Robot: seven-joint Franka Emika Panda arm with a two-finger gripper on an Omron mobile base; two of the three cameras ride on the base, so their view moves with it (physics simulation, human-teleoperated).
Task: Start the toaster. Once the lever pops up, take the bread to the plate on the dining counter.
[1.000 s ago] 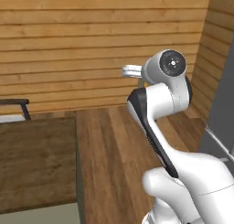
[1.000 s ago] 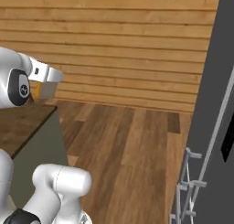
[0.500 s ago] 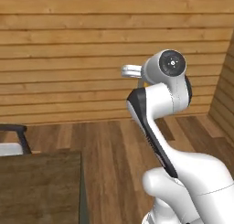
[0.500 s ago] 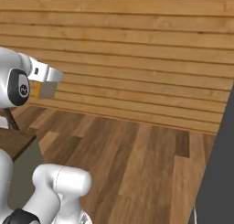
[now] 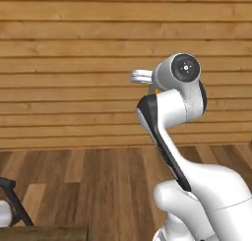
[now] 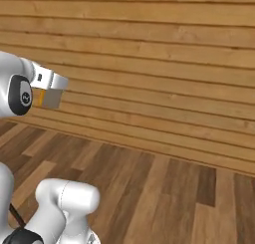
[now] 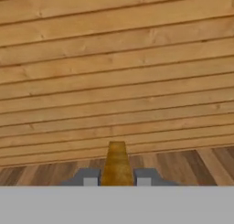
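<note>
Gripper [image 7: 117,178] closed on bread [image 7: 117,163], tan slice standing edge-on between two grey fingertips [image 7: 89,177] in hand view. Arm raised high before wooden plank wall [image 6: 164,63]; bread seems to peek as tan sliver at gripper in right base view. Wood floor [image 6: 164,198] below. Dark chair frame [image 5: 12,200] at lower left, beside table [image 5: 44,233] edge.

what stays out of sight

the bread [image 7: 117,163] shows edge-on between the tool [image 7: 117,177] tips, its lower part hidden. a dark chair frame [image 5: 12,199] and the bench corner [image 5: 44,232] are cut off by the left base view's edges.
</note>
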